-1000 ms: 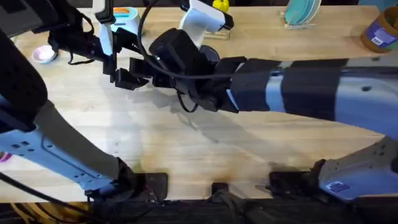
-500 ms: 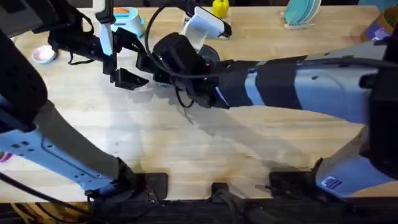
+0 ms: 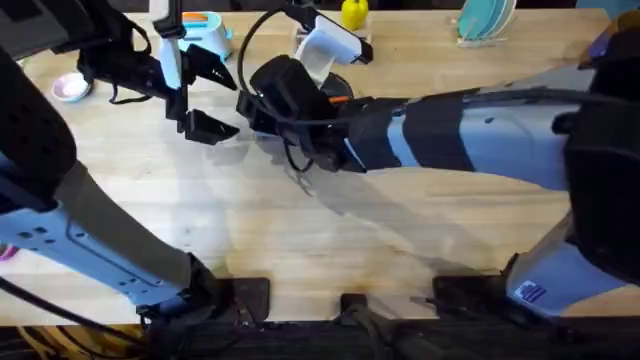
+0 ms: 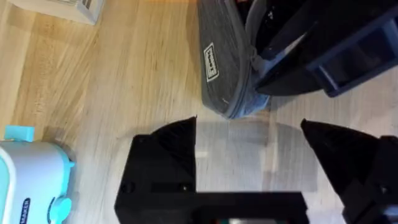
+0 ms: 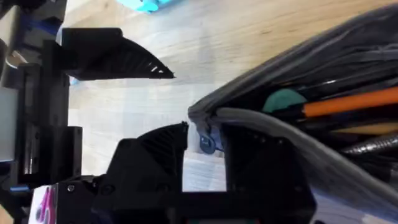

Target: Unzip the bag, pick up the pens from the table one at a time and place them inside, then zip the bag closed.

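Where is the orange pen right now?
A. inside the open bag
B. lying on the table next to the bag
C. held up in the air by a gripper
A: in the right wrist view the orange pen lies inside the open bag, between the parted zipper edges.

The slim grey-blue pouch (image 4: 225, 68) is woven matt cloth with a small sewn label and a little shiny metal zipper pull (image 5: 207, 144). The pale plank tabletop (image 4: 134, 74) is smooth wood with clear grain. Both black grippers (image 4: 249, 146) (image 5: 205, 140) look like matt plastic.
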{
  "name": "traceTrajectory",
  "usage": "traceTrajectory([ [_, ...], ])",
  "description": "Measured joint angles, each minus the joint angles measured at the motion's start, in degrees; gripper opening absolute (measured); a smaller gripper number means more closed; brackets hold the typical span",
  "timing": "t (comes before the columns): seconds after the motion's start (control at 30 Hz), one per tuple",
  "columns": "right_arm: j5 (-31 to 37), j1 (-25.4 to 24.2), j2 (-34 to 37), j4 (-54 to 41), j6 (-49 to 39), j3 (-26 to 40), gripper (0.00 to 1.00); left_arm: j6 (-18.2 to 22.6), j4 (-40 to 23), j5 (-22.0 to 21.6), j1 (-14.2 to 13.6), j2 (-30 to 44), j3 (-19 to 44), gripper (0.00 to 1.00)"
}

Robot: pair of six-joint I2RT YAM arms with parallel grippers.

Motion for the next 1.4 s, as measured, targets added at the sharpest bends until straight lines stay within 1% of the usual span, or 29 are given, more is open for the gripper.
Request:
traceTrajectory([
  [0.17, 0.0, 0.0, 0.1, 0.0, 0.2, 0.0, 0.195, 0.0, 0.0, 0.0, 0.0, 0.0, 0.0, 0.993],
  [0.23, 0.0, 0.0, 0.1, -0.4, 0.3, 0.0, 0.035, 0.0, 0.0, 0.0, 0.0, 0.0, 0.0, 0.993],
  [0.4, -2.4, -0.9, 0.1, -0.6, -0.8, 0.0, 0.034, 0.0, 0.0, 0.0, 0.0, 0.0, 0.0, 0.993],
  [0.53, -8.2, -2.8, 0.1, -1.8, -2.5, 0.2, 0.033, 0.0, 0.0, 0.0, 0.0, 0.0, 0.0, 0.993],
  [0.63, -12.3, -4.1, 0.1, -6.7, -4.6, 1.8, 0.032, 0.0, 0.0, 0.0, 0.0, 0.0, 0.0, 0.993],
  [0.77, -15.0, -4.7, 0.1, -14.5, -8.4, 4.9, 0.032, 0.0, 0.0, 0.0, 0.0, 0.0, 0.0, 0.993],
  [0.8, -15.9, -4.7, -0.6, -18.3, -11.9, 6.8, 0.032, 0.0, 0.0, 0.0, 0.0, 0.0, 0.0, 0.994],
  [0.93, -16.6, -4.7, -3.2, -22.7, -15.6, 9.1, 0.032, 0.0, 0.0, 0.0, 0.0, 0.0, 0.0, 0.994],
  [1.07, -16.8, -4.7, -5.4, -25.4, -17.5, 10.6, 0.032, 0.0, 0.1, 0.5, 0.0, 0.0, 0.0, 0.993],
  [1.27, -17.0, -4.8, -6.4, -26.1, -18.8, 10.6, 0.032, 0.0, 0.1, 0.5, -0.3, 0.0, 0.0, 0.993],
  [1.4, -17.0, -4.8, -6.4, -26.2, -19.7, 11.0, 0.032, 0.0, 0.0, 1.4, -1.6, 0.0, 0.0, 0.993],
])
